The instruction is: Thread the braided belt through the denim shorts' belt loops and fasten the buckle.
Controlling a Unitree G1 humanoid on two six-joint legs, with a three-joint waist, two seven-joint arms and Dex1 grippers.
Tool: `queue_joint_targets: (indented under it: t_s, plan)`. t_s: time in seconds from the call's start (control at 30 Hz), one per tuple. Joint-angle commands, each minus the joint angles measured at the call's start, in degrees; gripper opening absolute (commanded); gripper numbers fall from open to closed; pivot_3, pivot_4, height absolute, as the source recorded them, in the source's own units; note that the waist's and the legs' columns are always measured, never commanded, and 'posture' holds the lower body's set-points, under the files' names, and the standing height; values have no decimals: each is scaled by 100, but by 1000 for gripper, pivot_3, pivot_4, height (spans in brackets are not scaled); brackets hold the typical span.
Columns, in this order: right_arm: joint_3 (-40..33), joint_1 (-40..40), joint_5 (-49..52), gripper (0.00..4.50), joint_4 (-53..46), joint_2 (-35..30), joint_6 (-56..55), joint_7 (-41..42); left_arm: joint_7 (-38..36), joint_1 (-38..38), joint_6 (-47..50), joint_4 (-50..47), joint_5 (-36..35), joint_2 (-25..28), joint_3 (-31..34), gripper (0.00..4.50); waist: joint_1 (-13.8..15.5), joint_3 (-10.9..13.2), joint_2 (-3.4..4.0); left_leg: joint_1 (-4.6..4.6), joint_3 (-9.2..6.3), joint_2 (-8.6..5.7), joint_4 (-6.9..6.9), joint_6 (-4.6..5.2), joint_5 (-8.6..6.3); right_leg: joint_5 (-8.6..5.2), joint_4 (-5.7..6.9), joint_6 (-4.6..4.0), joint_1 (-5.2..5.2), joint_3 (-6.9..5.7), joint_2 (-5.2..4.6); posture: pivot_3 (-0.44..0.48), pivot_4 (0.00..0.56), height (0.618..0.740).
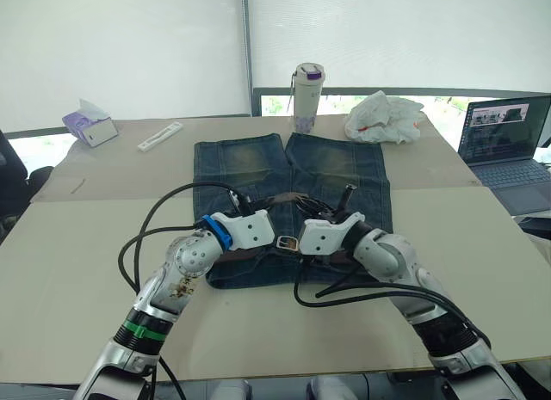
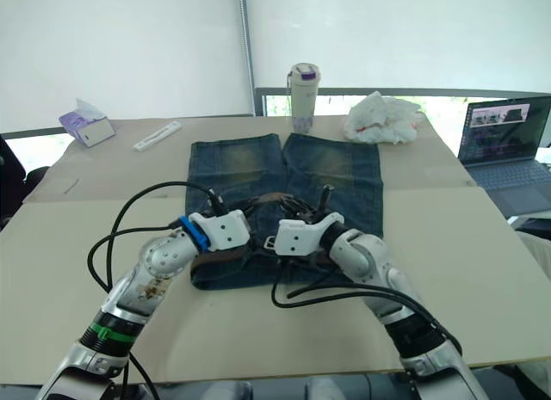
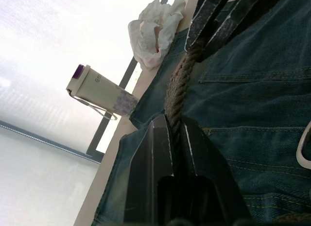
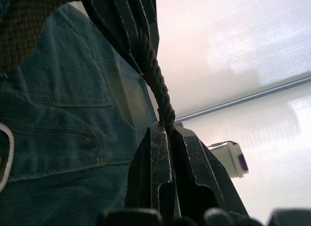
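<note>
Both grippers are working near the middle of the bench, over the waistband of the blue denim shorts (image 1: 288,202) with faded yellowish patches on the legs. In the wrist views each is pinching a stretch of the dark brown braided belt (image 3: 177,97): the left gripper (image 3: 175,131) is closing its two black fingers on the strap, and the right gripper (image 4: 167,133) is starting to open with the strap rising out between its fingertips. The small silver rectangular buckle (image 1: 286,243) is lying between the two white wrists, on the waistband nearest the robot, and the belt is running along that waistband to both sides.

As a judgement, the threading is looking largely done, since the strap is sitting along the waistband rather than loose on the bench; how many of the small blue denim belt loops it is passing through cannot be told, as the arms are covering them. The fastening is appearing to be the step in hand and is not yet finished.

Farther out, toward the far edge of the bench, a pale tumbler with a purple lid (image 1: 307,95) is standing beyond the leg hems, a crumpled white plastic bag (image 1: 384,118) beside it. A purple tissue box (image 1: 89,125) is sitting near the far left corner, and an open grey laptop (image 1: 508,146) at the right edge.
</note>
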Motion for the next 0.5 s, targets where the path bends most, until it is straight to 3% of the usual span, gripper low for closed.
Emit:
queue_joint_targets:
  t_s: [0.03, 0.27, 0.5]
  plan:
    - [-215, 86, 715, 1503, -558, 83, 117, 324, 88, 54, -90, -47, -29, 21, 56, 0, -7, 0, 0, 0, -2, 1, 0, 0, 0, 0, 1, 0, 0, 1, 0, 0, 150, 740]
    - [-833, 513, 2121, 3828, -1057, -237, 483, 1074, 119, 346, -139, -49, -285, 120, 330, 0, 13, 0, 0, 0, -37, 1, 1, 2, -2, 0, 0, 0, 2, 0, -2, 0, 150, 740]
    - [-1041, 1151, 3731, 3828, -1956, -495, 2803, 1855, -69, 770, -76, -96, -1192, 277, 1002, 0, -15, 0, 1, 2, -44, 11, 0, 5, -3, 0, 2, 0, 3, 1, 0, 0, 150, 740]
